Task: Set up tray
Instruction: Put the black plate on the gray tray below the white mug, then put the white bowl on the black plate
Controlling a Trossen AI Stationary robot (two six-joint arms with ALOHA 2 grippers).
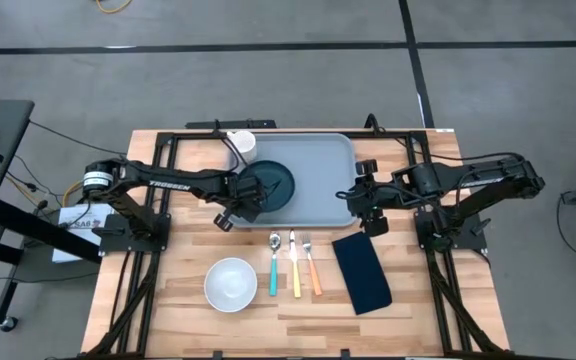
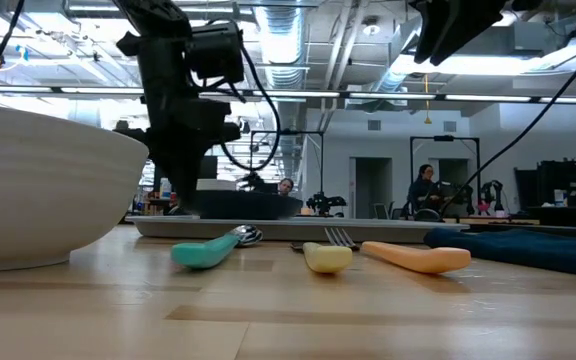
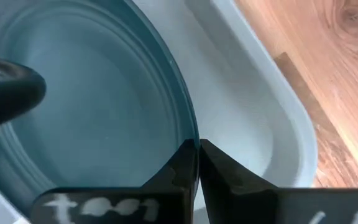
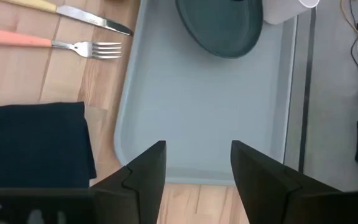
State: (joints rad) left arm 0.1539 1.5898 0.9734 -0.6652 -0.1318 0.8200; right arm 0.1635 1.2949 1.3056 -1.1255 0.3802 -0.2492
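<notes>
Tray (image 1: 318, 165) of light grey-blue plastic lies flat on the far half of the wooden counter (image 1: 168, 270), between the two arms, with its long side running across. A dark round plate (image 1: 273, 185) sits inside it toward the left end, and a white cup (image 1: 242, 144) stands at the tray's far left corner. The left end effector (image 1: 245, 200) is down at the near-left edge of the plate; in the left wrist view its fingers (image 3: 182, 171) are pinched on the plate's rim (image 3: 188, 118), with almost no gap between them. The right end effector (image 1: 363, 200) hovers over the right end of the tray, and in the right wrist view its fingers (image 4: 145, 171) stand wide apart with nothing between them, above the bare tray floor (image 4: 210, 112). On the counter nearer the front lie a teal-handled spoon (image 1: 274, 268), a yellow-handled knife (image 1: 294, 268) and an orange-handled fork (image 1: 312, 268), side by side just in front of the tray. A white bowl (image 1: 231, 283) stands to their left, and a dark navy folded napkin (image 1: 361, 272) lies to their right, angled slightly.
</notes>
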